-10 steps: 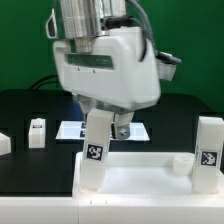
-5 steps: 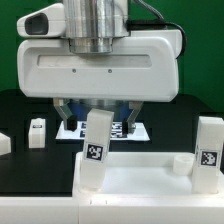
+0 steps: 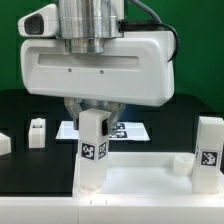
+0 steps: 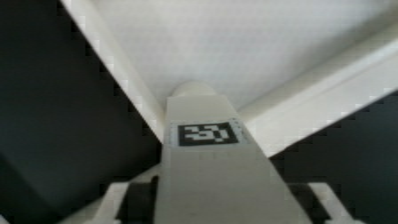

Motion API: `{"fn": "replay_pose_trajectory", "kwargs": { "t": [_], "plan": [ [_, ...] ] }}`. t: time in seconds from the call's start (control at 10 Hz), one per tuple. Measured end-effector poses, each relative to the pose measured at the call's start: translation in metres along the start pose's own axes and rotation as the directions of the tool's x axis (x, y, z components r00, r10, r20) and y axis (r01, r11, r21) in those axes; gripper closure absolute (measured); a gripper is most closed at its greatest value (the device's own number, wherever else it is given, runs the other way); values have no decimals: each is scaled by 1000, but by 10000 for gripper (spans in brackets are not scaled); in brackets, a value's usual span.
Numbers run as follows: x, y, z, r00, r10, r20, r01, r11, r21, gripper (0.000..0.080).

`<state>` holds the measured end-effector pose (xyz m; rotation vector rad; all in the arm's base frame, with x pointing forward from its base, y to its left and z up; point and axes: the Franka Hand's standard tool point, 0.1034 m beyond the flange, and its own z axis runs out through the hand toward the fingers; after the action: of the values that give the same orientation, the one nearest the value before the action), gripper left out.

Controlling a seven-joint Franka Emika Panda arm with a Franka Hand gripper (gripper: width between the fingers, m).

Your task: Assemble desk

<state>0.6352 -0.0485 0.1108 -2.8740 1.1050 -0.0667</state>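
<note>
The desk top (image 3: pixel 140 185) lies flat and white at the front of the black table. A white square leg (image 3: pixel 93 150) with a black-and-white tag stands upright on the top's corner at the exterior view's left. My gripper (image 3: pixel 95 112) hangs straight above it, its fingers (image 3: pixel 113 108) closed against the leg's upper end from both sides. In the wrist view the leg (image 4: pixel 210 150) runs up between my gripper (image 4: pixel 217 205) fingers (image 4: pixel 114 200), and the desk top (image 4: pixel 231 50) lies beyond it. Whether the leg's foot sits in a socket is hidden.
A second tagged leg (image 3: pixel 208 150) stands at the desk top's corner on the exterior view's right, with a small white piece (image 3: pixel 180 163) beside it. Two more white legs (image 3: pixel 37 132) (image 3: pixel 4 143) lie on the table at the left. The marker board (image 3: pixel 135 130) lies behind my gripper.
My gripper's fingers have closed in on the leg. The leg, tilted before, now stands upright.
</note>
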Motion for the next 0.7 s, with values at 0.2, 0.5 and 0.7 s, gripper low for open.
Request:
{"fn": "replay_pose_trajectory", "kwargs": {
  "t": [0.2,0.5,0.7],
  "plan": [
    [-1,0,0,958,286,-3,-286,958,1,509],
    [-1,-4,1,679,734,25,-734,679,19,509],
    [-2,-4,2,591,806,38,-807,591,19,509]
  ]
}}
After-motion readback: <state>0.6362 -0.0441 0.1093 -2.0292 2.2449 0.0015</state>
